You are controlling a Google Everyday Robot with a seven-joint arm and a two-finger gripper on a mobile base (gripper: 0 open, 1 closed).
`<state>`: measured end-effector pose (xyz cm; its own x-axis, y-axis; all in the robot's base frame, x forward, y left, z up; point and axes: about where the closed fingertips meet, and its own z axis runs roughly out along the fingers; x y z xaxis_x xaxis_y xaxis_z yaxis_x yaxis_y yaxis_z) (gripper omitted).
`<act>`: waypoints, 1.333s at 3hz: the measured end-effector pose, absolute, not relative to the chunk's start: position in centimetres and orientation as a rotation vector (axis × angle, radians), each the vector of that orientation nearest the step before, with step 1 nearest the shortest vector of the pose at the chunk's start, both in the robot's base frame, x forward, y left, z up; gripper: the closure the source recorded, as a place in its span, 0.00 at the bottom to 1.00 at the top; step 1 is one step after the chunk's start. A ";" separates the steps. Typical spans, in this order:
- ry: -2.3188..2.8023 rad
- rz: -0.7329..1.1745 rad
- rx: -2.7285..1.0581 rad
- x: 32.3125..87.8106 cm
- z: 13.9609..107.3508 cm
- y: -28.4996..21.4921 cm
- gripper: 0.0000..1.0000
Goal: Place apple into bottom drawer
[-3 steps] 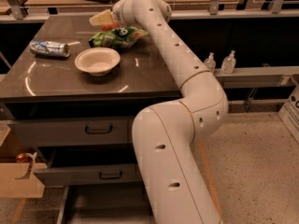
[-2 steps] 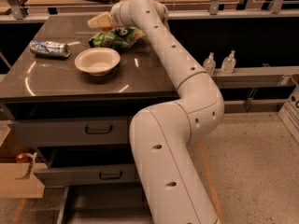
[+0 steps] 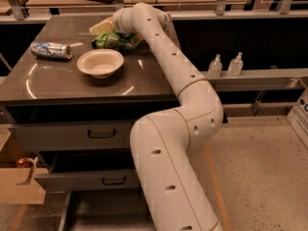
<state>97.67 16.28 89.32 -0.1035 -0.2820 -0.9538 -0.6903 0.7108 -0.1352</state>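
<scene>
My gripper (image 3: 114, 26) is at the end of the arm, stretched to the back of the dark counter (image 3: 53, 83). It sits just above a green snack bag (image 3: 116, 41). The apple is not visible; the wrist may hide it. The bottom drawer (image 3: 103, 211) is pulled out at floor level under the counter and shows a plain grey floor with nothing visible in it. The arm's lower link covers its right part.
A white bowl (image 3: 100, 62) and a lying can (image 3: 51, 49) are on the counter in front of the gripper. Two shut grey drawers with black handles (image 3: 101, 134) (image 3: 114, 180) are above the open one. A cardboard box (image 3: 19, 184) stands at left, and two bottles (image 3: 215, 66) at right.
The wrist end of the arm has shifted slightly left and lower over the green snack bag. The other objects on the counter have not moved.
</scene>
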 end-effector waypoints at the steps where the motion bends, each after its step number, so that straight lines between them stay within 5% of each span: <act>1: 1.684 0.441 -0.809 97.7 87.7 17.1 0.24; 4: 1.678 0.471 -0.846 97.0 87.4 18.1 1.00</act>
